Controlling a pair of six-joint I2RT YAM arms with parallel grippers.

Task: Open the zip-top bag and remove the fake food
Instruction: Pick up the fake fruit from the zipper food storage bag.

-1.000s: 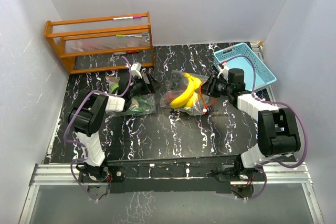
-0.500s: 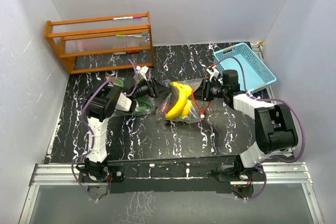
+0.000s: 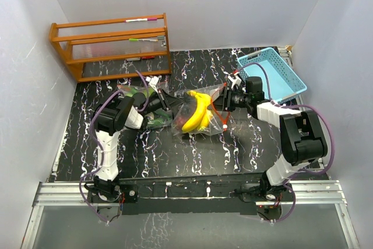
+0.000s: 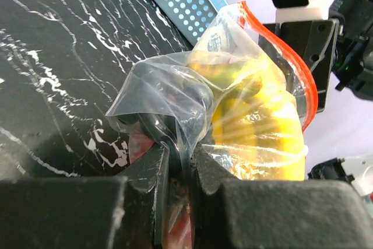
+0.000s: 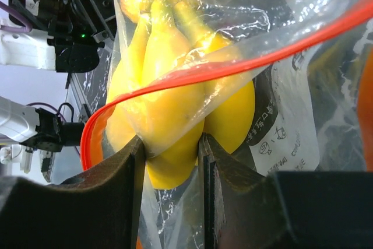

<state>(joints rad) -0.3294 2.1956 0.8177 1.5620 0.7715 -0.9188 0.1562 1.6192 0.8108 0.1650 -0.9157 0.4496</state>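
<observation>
Bunch of yellow plastic toy bananas (image 3: 195,115) is enclosed in the clear zip-top plastic bag (image 3: 214,122) at mid-table, strung between the two arms; whether the bag's underside touches the black marbled table (image 3: 175,155) cannot be told. In the overhead view the bunch runs from about 12 to 7 o'clock, and the bag stretches across it from 9 to 3. The orange-red seal strip (image 5: 233,62) lies at the 3 o'clock end, nearest the right gripper (image 5: 169,144), which is clamped on the bananas through the film just under that strip. The left gripper (image 4: 178,155), at the bag's 9 to 10 o'clock end, is clenched on a thin fold of film only, no food between the pads. Whether the seal is parted cannot be determined. Judgement: the mouth faces the right arm, so opening falls to that side. Light-blue perforated plastic basket (image 3: 274,74) sits near at 2 o'clock, orange wooden rack (image 3: 111,45) well apart at 10, green plastic pieces (image 3: 156,122) just beside the left arm; bare table lies toward 6
</observation>
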